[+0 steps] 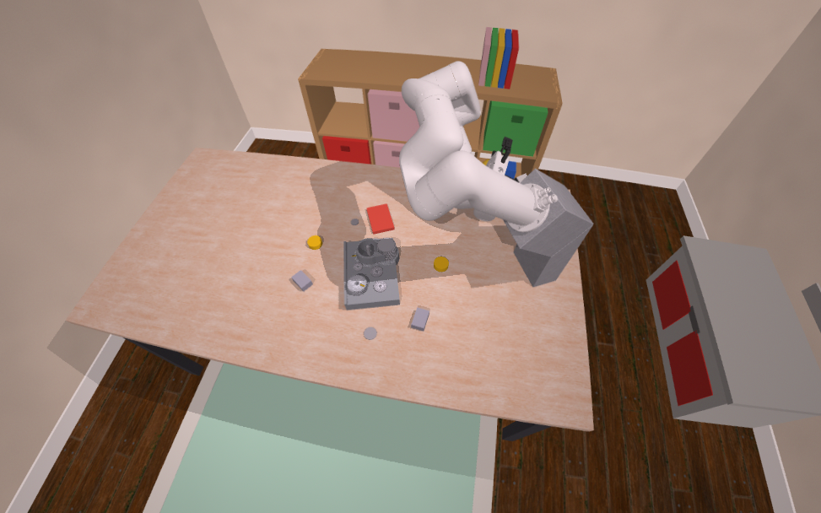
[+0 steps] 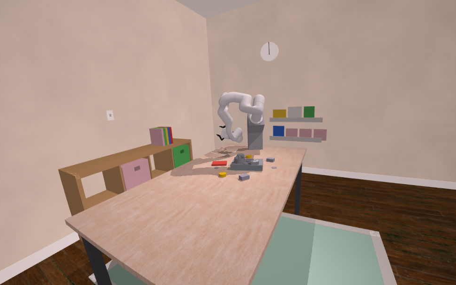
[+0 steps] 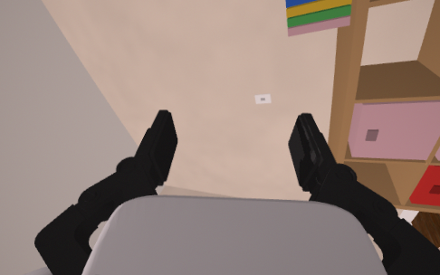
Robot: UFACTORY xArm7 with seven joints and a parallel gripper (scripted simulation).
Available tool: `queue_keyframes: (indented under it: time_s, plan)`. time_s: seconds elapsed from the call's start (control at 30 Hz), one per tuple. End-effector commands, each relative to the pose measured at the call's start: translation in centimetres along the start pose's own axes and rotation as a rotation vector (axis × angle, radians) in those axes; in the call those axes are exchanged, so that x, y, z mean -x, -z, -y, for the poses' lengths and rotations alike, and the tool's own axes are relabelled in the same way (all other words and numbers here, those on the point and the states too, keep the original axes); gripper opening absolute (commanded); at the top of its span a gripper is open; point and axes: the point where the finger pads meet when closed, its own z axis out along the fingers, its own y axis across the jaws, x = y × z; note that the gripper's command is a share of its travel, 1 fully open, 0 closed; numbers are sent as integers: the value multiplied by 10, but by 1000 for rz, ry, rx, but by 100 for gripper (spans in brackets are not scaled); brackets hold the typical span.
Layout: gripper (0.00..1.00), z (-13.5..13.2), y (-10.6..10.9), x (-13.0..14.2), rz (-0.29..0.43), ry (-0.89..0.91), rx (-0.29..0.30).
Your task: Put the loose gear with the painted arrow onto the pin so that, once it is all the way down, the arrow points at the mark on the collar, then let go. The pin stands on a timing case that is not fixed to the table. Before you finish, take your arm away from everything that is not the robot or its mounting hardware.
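top: timing case (image 1: 372, 296) with arrow gear (image 1: 356, 284) centre frame on counter (image 1: 209, 255), gripper (image 1: 505, 148) far upper right | exterior: gripper (image 2: 220, 131) raised left of case (image 2: 246, 165) | wrist: gripper (image 3: 234, 136) spread, empty, facing wall; gear out of view

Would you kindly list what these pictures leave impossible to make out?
- Collar mark and pin on the timing case: top and exterior views, too small.
- Arrow gear: no view shows it clearly.
- Table contents: wrist view faces the wall between the open, empty pincer fingers.
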Motion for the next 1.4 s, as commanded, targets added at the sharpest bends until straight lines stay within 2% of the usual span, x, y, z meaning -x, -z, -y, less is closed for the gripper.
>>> queue_keyframes:
  time_s: [0.0, 0.23, 0.3, 0.67, 0.73, 1.0, 1.07, 1.37]
  plan:
    - [100, 4, 2, -2, -9, -8, -20]
    - [100, 4, 2, -2, -9, -8, -20]
    - [100, 8, 8, -6, -29, -25, -52]
    - [100, 8, 8, -6, -29, -25, -52]
    - [100, 13, 14, -9, -49, -41, -85]
    - [100, 13, 14, -9, -49, -41, -85]
    - [100, 18, 21, -13, -68, -58, -121]
    - [100, 18, 21, -13, -68, -58, -121]
